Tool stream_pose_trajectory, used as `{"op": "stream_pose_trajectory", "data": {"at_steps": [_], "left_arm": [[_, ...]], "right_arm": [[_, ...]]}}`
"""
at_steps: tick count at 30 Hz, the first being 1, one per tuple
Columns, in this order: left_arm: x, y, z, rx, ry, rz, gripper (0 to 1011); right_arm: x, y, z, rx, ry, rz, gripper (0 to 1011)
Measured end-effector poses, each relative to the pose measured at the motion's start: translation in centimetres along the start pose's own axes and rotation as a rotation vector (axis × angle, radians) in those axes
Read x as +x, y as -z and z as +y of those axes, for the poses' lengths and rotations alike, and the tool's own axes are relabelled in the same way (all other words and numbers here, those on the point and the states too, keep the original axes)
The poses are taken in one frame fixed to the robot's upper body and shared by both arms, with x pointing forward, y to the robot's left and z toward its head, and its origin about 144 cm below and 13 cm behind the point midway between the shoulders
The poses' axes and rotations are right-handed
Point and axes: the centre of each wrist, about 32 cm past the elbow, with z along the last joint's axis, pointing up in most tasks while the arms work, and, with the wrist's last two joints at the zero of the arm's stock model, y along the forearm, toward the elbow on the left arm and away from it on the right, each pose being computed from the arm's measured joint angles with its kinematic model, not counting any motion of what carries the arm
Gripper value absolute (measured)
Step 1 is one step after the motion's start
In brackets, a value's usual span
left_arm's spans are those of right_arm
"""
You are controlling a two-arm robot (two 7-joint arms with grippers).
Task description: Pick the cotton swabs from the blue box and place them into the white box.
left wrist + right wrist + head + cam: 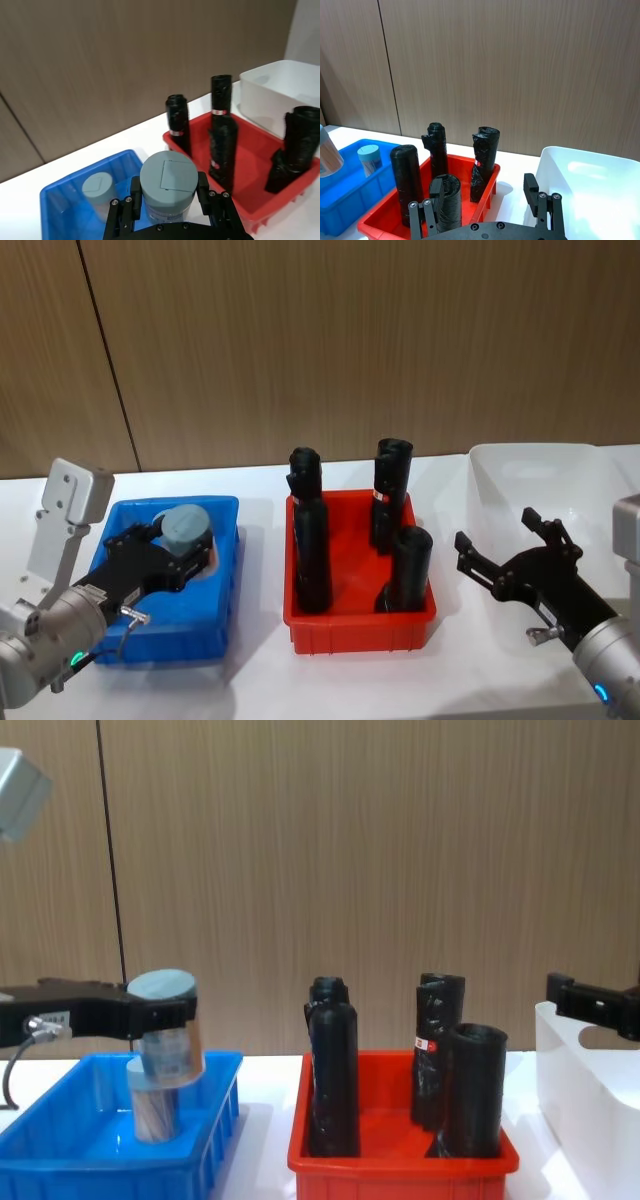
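Lifted cotton swabs jar point(165, 1025) sitting clamped in left claw point(180, 545), hanging above blue box point(60, 1160). Just beneath claw, second jar point(152, 1110) standing in box. Farther off, right claw point(497, 530) gaping wide, hovering; white box point(540, 465) at its outer side, red bin point(360, 630) at inner.

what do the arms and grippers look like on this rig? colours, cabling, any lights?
The left gripper and right gripper are matte black, with skeletal linked fingers and small silver screws. The wrists are silver-grey cylinders, with a green light on the left and a blue light on the right. A thin black cable loops at the left wrist, and a pale grey angular bracket sits on that arm.
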Motion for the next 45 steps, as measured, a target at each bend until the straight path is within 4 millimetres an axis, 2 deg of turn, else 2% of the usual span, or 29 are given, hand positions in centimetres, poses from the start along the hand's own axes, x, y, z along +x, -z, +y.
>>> {"op": "stream_pose_trajectory", "data": {"at_steps": [8,18,33,45], "left_arm": [[0.6,-0.5,0.6,-0.024,0.125,0.007,657],[1.4,-0.8,0.4,-0.044,0.278,0.024,657],[2.7,-0.6,-1.5,-0.064,0.532,0.054,657],[2.9,-0.6,-2.9,-0.078,0.627,0.062,657]], "right_arm": [[0.0,0.0,0.0,0.000,0.000,0.000,1002],[0.0,0.0,0.0,0.000,0.000,0.000,1002],[0.0,0.0,0.0,0.000,0.000,0.000,1002],[0.0,0.0,0.0,0.000,0.000,0.000,1002]]}}
